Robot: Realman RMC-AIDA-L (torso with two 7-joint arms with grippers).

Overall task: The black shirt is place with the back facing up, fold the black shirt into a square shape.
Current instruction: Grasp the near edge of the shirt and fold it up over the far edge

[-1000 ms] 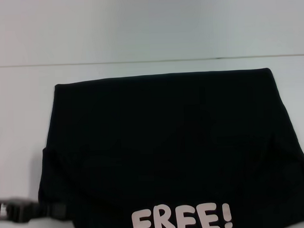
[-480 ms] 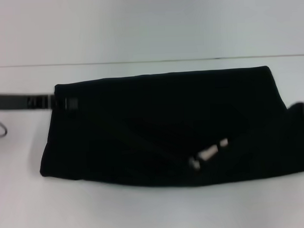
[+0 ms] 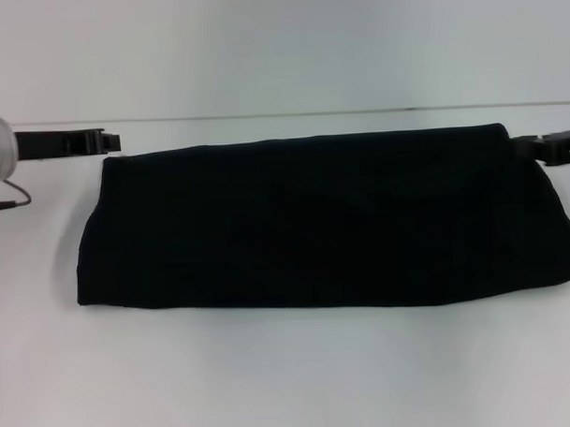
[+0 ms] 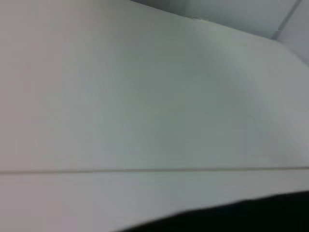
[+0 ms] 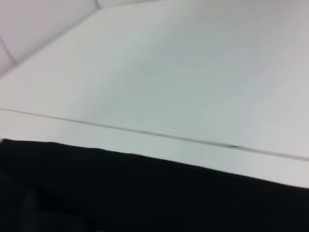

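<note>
The black shirt (image 3: 313, 222) lies on the white table as a wide, low folded band, with no lettering showing. My left gripper (image 3: 105, 142) is at the shirt's far left corner, just off its edge. My right gripper (image 3: 545, 146) is at the far right corner, against the cloth's edge. The left wrist view shows only a strip of the shirt (image 4: 260, 217) below bare table. The right wrist view shows the shirt's far edge (image 5: 145, 193) close up.
The white table (image 3: 291, 373) extends in front of the shirt and to both sides. A seam line (image 3: 282, 114) runs across the table just beyond the shirt. A thin cable (image 3: 8, 197) hangs by the left arm.
The near half of the shirt with the "FREE!" lettering has been carried over to the far edge, hiding the lettering. Both grippers moved from the near side to the far corners.
</note>
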